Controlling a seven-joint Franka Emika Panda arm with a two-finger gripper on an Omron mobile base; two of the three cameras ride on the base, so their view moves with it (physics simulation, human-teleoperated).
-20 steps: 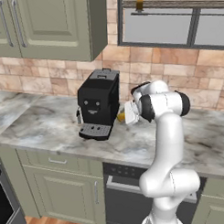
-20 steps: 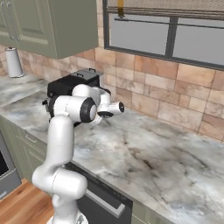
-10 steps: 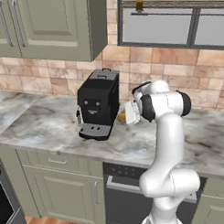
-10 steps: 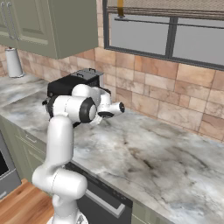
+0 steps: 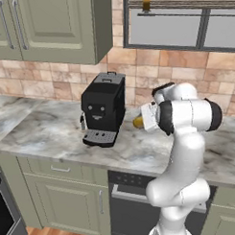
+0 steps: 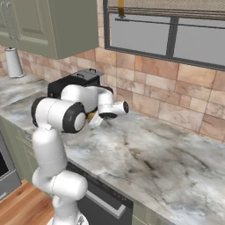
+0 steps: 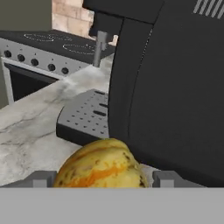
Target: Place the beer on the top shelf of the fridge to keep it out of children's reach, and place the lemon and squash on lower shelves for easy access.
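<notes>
The squash [image 7: 101, 165], lumpy and orange-yellow with brownish shading, is held in the gripper and being carried away to the right of the black coffee machine [image 5: 103, 108], and in the hand view it lies directly between the two grey finger tips [image 7: 43, 179], one showing at each side of it. The jaws stand partly closed with a tip on each side of the vegetable; the tips are against its sides and hold it. In the left base view only a small yellow piece of the squash [image 5: 138, 122] shows past the white wrist, over the counter near the tiled wall. The gripper [image 6: 93, 119] reaches down from the bent arm toward the same spot in the right base view, in front of the coffee machine [image 6: 74, 82]. Behind the machine's perforated drip tray [image 7: 85, 118], the hand view shows a stove [image 7: 39, 57] with a row of knobs.
</notes>
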